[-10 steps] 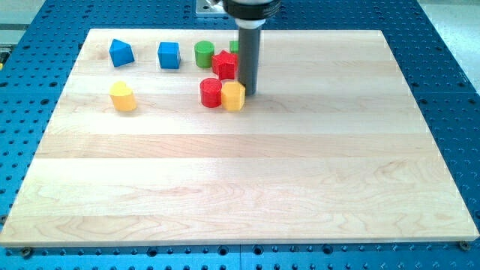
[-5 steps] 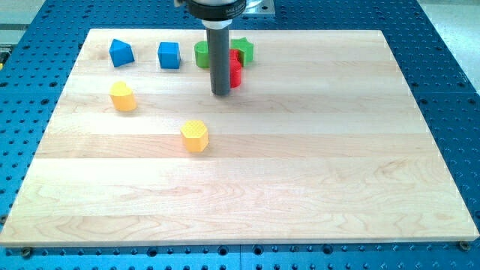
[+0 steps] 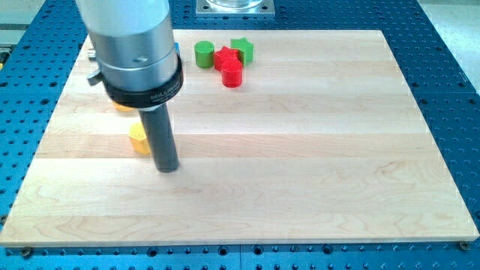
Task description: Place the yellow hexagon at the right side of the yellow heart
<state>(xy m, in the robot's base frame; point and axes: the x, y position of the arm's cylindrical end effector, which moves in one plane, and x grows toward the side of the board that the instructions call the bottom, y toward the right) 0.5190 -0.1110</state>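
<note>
The yellow hexagon (image 3: 138,139) lies on the wooden board (image 3: 300,150) at the view's left, partly hidden by my rod. My tip (image 3: 166,169) rests on the board just to the right of and below the hexagon, close against it. Only a sliver of the yellow heart (image 3: 121,109) shows above the hexagon, under the arm's wide body. The hexagon sits below and slightly right of that sliver.
A green cylinder (image 3: 204,53), a red star (image 3: 223,57), a green star (image 3: 242,49) and a red cylinder (image 3: 232,73) cluster at the view's top centre. The arm's body hides the top left of the board, where the blue blocks stood.
My tip has swept from the top centre down to the lower left. The yellow hexagon has moved left, to below the heart. The arm now covers the blue blocks and most of the heart.
</note>
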